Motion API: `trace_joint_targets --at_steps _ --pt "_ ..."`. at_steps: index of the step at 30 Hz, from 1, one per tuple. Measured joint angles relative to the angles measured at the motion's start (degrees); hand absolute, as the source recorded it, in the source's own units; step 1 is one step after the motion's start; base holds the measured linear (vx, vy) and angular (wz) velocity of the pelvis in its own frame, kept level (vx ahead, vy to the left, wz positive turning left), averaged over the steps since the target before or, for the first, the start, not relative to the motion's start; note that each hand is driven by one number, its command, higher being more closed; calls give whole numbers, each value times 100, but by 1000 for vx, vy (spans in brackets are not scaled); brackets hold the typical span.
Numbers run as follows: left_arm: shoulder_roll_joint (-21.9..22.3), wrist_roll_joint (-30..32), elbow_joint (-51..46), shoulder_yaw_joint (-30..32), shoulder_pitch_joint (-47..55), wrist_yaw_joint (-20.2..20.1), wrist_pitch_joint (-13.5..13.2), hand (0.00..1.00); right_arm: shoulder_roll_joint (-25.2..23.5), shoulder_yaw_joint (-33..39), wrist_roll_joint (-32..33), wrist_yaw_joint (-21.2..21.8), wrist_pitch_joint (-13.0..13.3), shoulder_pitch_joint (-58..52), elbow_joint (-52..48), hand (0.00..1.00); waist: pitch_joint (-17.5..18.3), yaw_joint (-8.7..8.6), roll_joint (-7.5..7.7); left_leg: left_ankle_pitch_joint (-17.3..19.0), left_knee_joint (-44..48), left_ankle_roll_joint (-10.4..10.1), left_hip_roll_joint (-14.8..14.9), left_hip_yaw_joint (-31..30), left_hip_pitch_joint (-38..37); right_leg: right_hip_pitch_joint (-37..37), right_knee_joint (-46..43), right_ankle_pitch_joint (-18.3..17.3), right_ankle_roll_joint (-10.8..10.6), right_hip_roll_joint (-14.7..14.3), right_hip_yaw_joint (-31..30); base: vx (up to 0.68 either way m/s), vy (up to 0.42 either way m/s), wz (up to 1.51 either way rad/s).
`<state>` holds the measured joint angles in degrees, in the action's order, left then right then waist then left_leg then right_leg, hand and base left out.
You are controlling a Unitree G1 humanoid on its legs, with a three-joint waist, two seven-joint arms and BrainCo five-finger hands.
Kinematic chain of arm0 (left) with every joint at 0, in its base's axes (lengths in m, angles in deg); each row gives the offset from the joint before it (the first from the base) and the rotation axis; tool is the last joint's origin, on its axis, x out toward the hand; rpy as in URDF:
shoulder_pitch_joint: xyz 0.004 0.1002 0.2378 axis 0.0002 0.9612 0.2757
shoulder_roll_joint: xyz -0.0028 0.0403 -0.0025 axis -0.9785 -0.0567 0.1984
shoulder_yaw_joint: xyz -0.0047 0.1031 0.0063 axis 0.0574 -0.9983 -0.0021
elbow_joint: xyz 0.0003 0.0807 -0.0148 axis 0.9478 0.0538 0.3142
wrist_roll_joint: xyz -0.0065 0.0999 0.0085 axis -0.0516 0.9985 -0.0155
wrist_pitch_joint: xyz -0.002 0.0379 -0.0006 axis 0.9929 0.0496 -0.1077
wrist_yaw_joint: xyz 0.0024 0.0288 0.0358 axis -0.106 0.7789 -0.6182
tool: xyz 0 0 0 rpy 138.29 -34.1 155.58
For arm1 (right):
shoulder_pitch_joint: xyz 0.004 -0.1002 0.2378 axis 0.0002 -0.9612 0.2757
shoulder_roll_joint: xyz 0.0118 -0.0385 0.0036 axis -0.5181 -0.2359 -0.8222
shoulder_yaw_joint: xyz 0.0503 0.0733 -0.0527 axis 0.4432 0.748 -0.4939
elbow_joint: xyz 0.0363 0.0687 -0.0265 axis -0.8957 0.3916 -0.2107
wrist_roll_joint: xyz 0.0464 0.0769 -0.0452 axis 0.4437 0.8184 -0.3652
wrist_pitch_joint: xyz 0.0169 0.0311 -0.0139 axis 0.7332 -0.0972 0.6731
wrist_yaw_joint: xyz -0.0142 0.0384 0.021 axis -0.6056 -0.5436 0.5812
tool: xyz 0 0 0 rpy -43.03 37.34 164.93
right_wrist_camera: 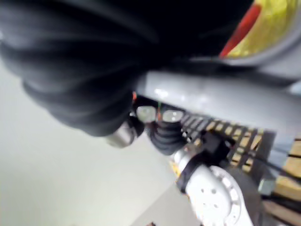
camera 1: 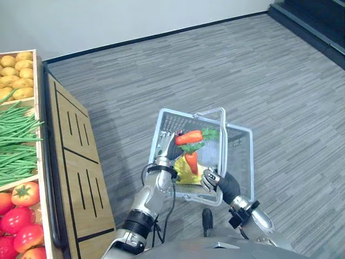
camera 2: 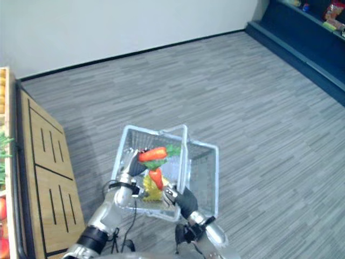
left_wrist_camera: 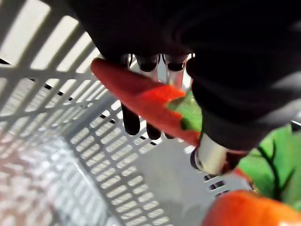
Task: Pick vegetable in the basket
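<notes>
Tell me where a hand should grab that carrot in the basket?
Grip the carrot at its thick upper end, below the leaves, from above: it seems to stand tip down, and the basket walls close off its sides. The left hand holding the other carrot hangs over it.

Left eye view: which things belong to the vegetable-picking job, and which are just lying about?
Job: basket, held at its near rim by the right hand; one carrot pinched in the left hand; carrot and yellow item inside the basket.
Lying about: potatoes, green beans and tomatoes in the wooden stand.
</notes>
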<state>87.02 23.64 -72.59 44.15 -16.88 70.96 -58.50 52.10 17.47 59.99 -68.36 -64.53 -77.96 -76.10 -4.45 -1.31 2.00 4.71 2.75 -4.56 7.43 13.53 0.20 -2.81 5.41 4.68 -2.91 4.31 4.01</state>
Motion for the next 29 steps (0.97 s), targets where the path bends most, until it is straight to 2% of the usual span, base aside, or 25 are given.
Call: trace_joint_targets --at_steps 3,4,5,6,7,9,12,13,16,17,18,20,22,23,25,29 --pt "-367 -382 -1084 -22 209 -105 -66 0 -141 852 -644 -340 -11 176 1196 100 76 46 -127 -67 -77 21 -67 -146 -7 61 3 -5 -17 67 157 -30 12 30" --pt "-570 -668 -1485 -29 284 -186 -227 0 -176 1161 -821 -596 -71 192 1647 100 109 72 -181 -78 -91 26 -79 -186 -19 121 7 -27 -48 85 235 -23 6 40" --pt "-649 -726 -1658 -3 332 -214 -271 0 -195 1303 -847 -696 -114 197 1837 100 129 85 -212 -82 -98 31 -87 -211 -22 142 7 -38 -65 91 270 -21 1 34" --pt "-755 -1155 -1991 50 451 -308 -451 0 -230 1593 -1020 -913 -192 238 2158 100 163 96 -266 -119 -146 43 -123 -301 -26 156 8 -42 -70 109 315 -18 -1 21" --pt "-781 -1294 -2120 50 496 -330 -499 0 -242 1726 -1029 -981 -212 242 2304 100 175 95 -285 -146 -189 46 -139 -308 -32 152 10 -42 -74 137 329 -28 16 18" --pt "-792 -2103 -2326 28 601 -570 -782 0 -276 2154 -1220 -1268 -305 273 2697 100 199 73 -324 -233 -308 78 -200 -329 -54 141 13 -18 -110 191 381 -42 26 9" --pt "-719 -2978 -2273 100 702 -751 -875 0 -293 2542 -1296 -1475 -326 323 2925 100 203 51 -310 -285 -419 102 -256 -343 -140 171 24 5 -145 213 382 -48 11 1" --pt "-698 -3088 -2212 192 717 -755 -890 0 -300 2654 -1301 -1493 -326 354 3000 100 202 46 -306 -294 -433 109 -262 -348 -147 170 38 10 -154 219 383 -72 15 1" --pt "-550 -4138 -1117 1025 732 -759 -853 0 -283 3234 -1472 -1714 -325 476 3496 100 220 43 -259 -340 -475 111 -285 -437 -172 207 45 7 -167 235 443 -55 1 8" --pt "-547 -4242 -845 1159 730 -751 -821 0 -271 3297 -1472 -1733 -325 496 3581 100 219 38 -256 -345 -481 107 -284 -455 -188 231 46 0 -176 234 463 -31 -11 10" --pt "-552 -4337 -224 1414 731 -736 -754 0 -257 3383 -1471 -1785 -325 534 3726 100 221 37 -199 -355 -503 93 -278 -460 -212 241 46 -17 -198 232 475 -22 -10 5" --pt "-579 -4377 778 1702 729 -735 -572 0 -252 3528 -1472 -1863 -325 606 3881 100 279 38 -197 -386 -578 65 -271 -460 -238 237 47 -23 -206 234 481 0 0 0" --pt "-699 -4264 2089 1842 726 -744 -422 0 -247 3625 -1523 -1885 -324 718 4101 100 245 30 -123 -406 -632 56 -263 -453 -325 251 47 -31 -207 229 481 0 0 0" --pt "-722 -4183 2450 1876 726 -740 -364 0 -248 3649 -1571 -1890 -325 748 4192 100 235 25 -97 -408 -647 53 -261 -452 -336 258 47 -38 -206 226 482 0 0 0" --pt "-723 -3734 3595 2077 744 -718 -139 0 -250 3764 -1701 -1933 -325 840 4478 100 227 1 -27 -406 -665 50 -264 -436 -389 317 47 -42 -198 231 480 0 0 0" --pt "-688 -3147 4453 2447 931 -741 73 0 -249 3910 -2031 -1961 -327 935 4776 100 231 -17 -30 -362 -670 54 -261 -284 -518 350 47 -46 -194 226 356 16 9 -14"
